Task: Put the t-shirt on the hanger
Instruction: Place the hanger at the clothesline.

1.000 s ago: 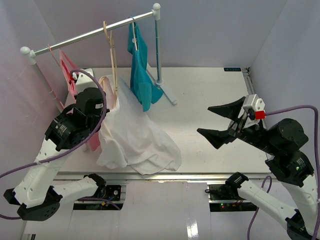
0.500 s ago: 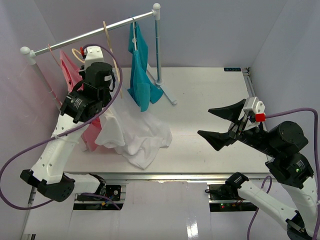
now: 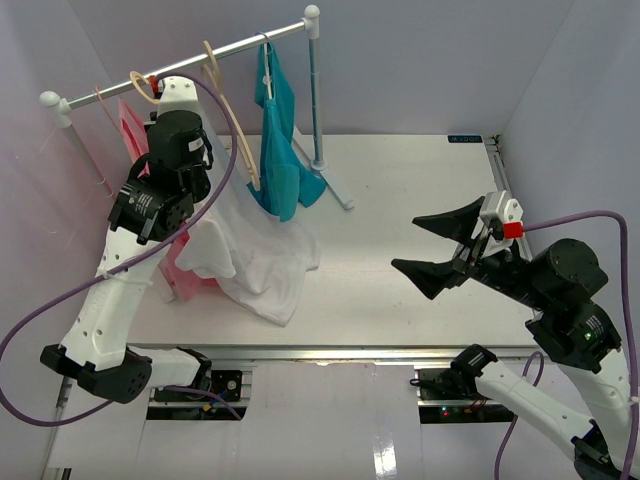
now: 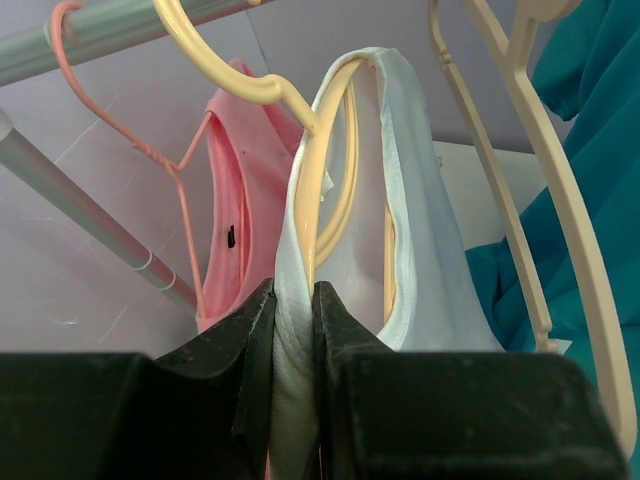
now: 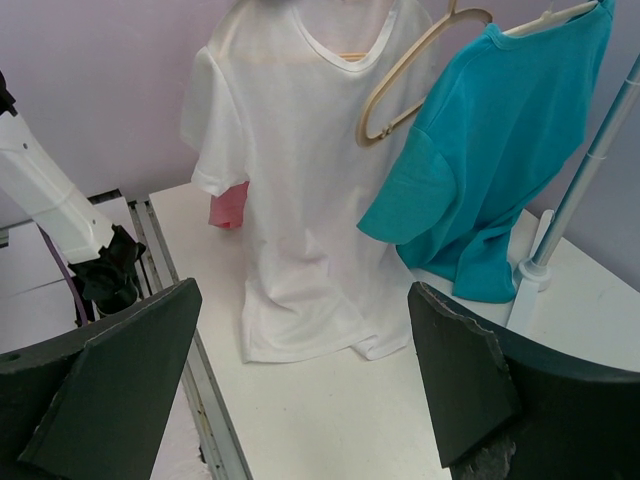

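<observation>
Lilac walls [image 3: 420, 60] on three sides of white table [image 3: 420, 170]. Rail [image 4: 120, 28] across far left corner, with post [image 5: 585, 175] at right end.

Left gripper [image 4: 293, 300]: high at rail level, far left. Clenched on t-shirt [image 3: 255, 250] collar and hanger [image 4: 250, 88] together, with cloth pinched flat between both fingers.

Hanger: inside t-shirt neck opening, curved arms within collar. Hook clear above cloth and close by rail. Cannot tell whether hook rests on rail.

T-shirt: draped from hanger, front facing right wrist camera. Both short sleeves hanging, body wrinkled, hem low over left part of table. Touching table or just above it: cannot tell.

Second hanger [image 4: 565, 200]: bare, on rail just right of t-shirt, tilted. Between t-shirt and teal garment [image 3: 280, 165].

Teal garment: hung at right end of rail, near post, lower edge near table.

Pink garment [image 4: 240, 230]: on pink hanger [image 4: 150, 150] at left end of rail. Left of t-shirt and mostly hidden behind it in right wrist view.

Right gripper [image 3: 404, 241]: fully released, fingers spread wide, nothing between them. Above right part of table, well apart from all garments, pointed left toward t-shirt.
</observation>
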Available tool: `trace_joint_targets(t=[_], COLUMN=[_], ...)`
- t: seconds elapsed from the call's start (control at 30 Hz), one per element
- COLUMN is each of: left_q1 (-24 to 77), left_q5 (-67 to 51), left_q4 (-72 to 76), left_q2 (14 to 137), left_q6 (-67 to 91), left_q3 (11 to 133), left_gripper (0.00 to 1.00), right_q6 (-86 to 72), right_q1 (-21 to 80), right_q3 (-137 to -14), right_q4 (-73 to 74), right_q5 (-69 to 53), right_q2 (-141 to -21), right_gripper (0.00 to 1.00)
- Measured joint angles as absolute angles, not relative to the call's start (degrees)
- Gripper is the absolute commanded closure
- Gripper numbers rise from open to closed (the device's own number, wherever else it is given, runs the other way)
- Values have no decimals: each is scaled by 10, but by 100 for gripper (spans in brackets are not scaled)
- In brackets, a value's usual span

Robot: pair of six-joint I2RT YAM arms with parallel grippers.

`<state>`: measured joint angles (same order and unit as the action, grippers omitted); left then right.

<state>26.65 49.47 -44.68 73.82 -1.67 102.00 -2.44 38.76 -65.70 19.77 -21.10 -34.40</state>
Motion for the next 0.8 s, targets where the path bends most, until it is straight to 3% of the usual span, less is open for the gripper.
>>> trace_joint_targets(t=[0.8], left_q1=[221], left_q5=[502], left_q4=[-404], left_q2=[826], left_q6=[-111], left_q3=[1050], left_gripper=[100], right_q6=[-26], right_q1=[388], right_q3=[-617], right_q4=[193], right_q5=[-209], right_q2=[-315], right_gripper=[9])
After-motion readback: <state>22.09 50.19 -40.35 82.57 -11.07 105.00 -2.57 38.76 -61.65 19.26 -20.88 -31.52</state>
